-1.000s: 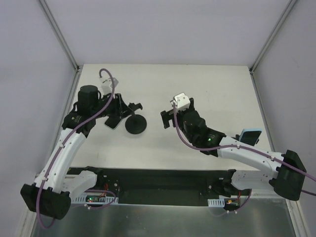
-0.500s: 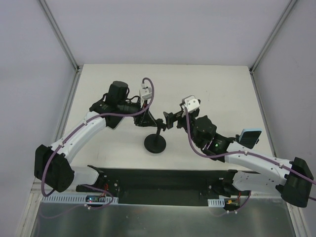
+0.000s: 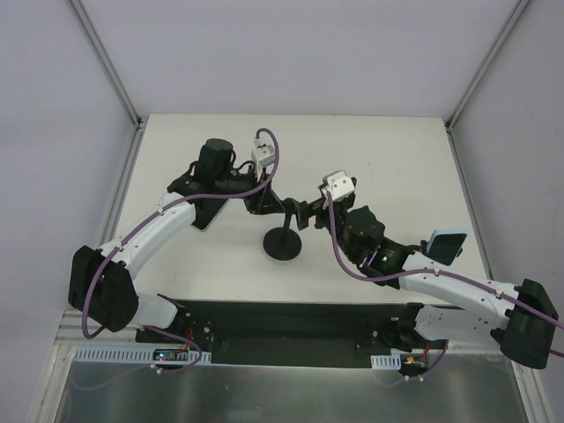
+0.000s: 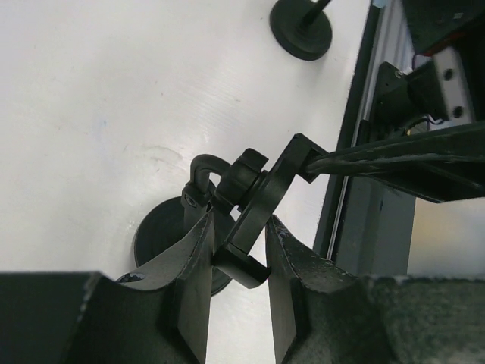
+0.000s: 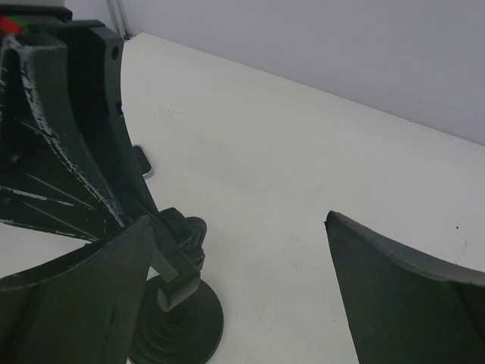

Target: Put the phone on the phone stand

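While the left hand (image 4: 240, 227) pinches the clamp cradle (image 4: 256, 203) of the phone stand (image 3: 282, 240), the phone (image 3: 206, 217) lies flat on the tabletop (image 3: 379, 150), well left of the stand and partly under the left arm. The right hand (image 5: 239, 220) hangs just beside the cradle, its fingers spread wide with nothing between them.

Judging by its look, the phone is a slim, stiff slab with a glossy face, so it is probably slippery and easily scratched. Lying flat, it offers only its thin rim, and the sounder hold is likely across the narrow width, on the two long edges near the middle, not on the glass.

The stand seems light. Its disc base (image 5: 178, 326) appears to rest on the tabletop, and the jointed neck may swivel under load, so steadying the cradle makes sense.

That cradle is not the only holder here, and it carries no phone. A light-blue-cased phone (image 3: 447, 244) sits apart, by the right arm, on a second stand.
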`<act>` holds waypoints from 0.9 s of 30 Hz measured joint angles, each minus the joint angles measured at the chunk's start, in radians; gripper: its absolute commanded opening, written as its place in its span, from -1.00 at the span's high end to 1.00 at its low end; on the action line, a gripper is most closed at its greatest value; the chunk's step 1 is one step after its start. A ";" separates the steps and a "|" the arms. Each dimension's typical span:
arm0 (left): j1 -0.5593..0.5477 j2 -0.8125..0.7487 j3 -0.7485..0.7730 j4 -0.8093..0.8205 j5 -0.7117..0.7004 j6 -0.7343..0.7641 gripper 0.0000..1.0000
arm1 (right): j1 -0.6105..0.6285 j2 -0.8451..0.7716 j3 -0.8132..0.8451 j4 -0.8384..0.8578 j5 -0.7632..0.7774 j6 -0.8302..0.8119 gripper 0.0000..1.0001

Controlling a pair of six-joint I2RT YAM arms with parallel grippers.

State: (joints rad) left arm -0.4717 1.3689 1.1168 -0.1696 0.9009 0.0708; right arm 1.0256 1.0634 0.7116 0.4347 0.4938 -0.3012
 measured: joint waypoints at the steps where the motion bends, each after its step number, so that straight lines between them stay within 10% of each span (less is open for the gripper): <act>1: 0.000 0.000 -0.016 0.013 -0.021 -0.027 0.78 | 0.000 0.001 0.000 0.001 0.000 0.000 -0.93; 3: 0.000 -0.005 -0.058 0.044 -0.057 -0.076 0.31 | 0.000 0.004 0.000 0.004 0.000 0.000 -0.93; 4: 0.001 -0.014 -0.083 0.071 -0.064 -0.100 -0.38 | 0.000 0.006 0.000 0.004 0.000 0.000 -0.93; 6: 0.002 -0.051 -0.118 0.105 -0.092 -0.134 -0.93 | 0.000 0.010 0.000 0.004 0.000 -0.001 -0.93; 20: 0.167 -0.489 -0.201 0.045 -0.321 -0.278 -0.98 | 0.000 0.006 -0.007 0.007 0.004 -0.004 -0.93; 27: 0.380 -0.248 -0.010 -0.157 -0.677 -0.410 -0.98 | -0.001 -0.023 -0.026 0.011 0.005 -0.004 -0.93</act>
State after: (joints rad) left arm -0.0917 1.1210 1.1065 -0.3267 0.2241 -0.3389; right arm 1.0248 1.0409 0.6853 0.4454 0.4984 -0.3050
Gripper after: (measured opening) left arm 0.990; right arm 0.967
